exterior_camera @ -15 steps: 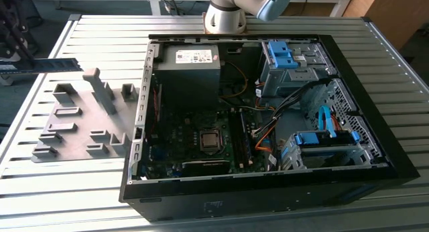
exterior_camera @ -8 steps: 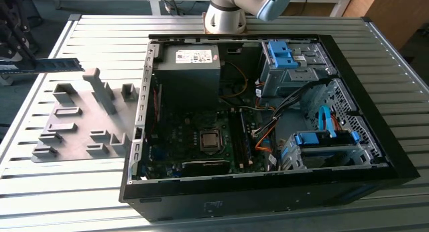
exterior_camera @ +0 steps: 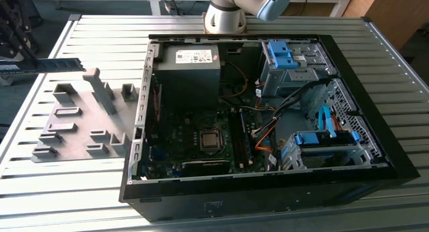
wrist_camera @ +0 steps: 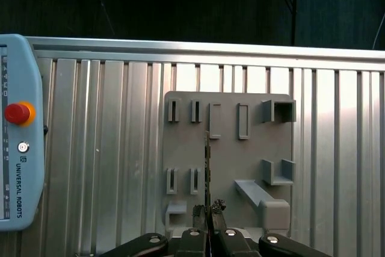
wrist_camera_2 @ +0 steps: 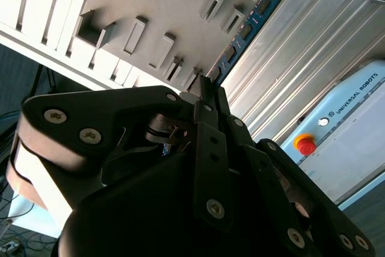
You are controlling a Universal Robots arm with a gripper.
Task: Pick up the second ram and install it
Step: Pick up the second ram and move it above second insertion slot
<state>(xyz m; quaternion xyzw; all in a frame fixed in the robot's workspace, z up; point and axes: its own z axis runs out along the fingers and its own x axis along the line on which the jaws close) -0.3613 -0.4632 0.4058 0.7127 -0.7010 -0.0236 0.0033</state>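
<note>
The second ram (exterior_camera: 59,65), a thin blue-green board with black chips, hangs level in the air above the far left part of the grey slotted holder tray (exterior_camera: 80,124). My gripper (exterior_camera: 27,64) is shut on one end of it at the exterior view's left edge. In the second wrist view the ram (wrist_camera_2: 246,23) sticks out from between my gripper's (wrist_camera_2: 207,88) closed black fingers. The first wrist view shows the ram (wrist_camera: 207,161) edge-on over the holder tray (wrist_camera: 225,148), clamped in my gripper (wrist_camera: 208,210). The open computer case (exterior_camera: 348,91) lies to the exterior view's right, its motherboard (exterior_camera: 201,141) exposed.
A slatted aluminium table (exterior_camera: 80,182) carries everything. The case walls rise between the tray and the motherboard. Bright-blue drive-bay clips (exterior_camera: 282,53) and cables fill the case's right side. The arm's base (exterior_camera: 224,18) stands behind the case. A pale blue teach pendant (wrist_camera: 18,148) lies on the table.
</note>
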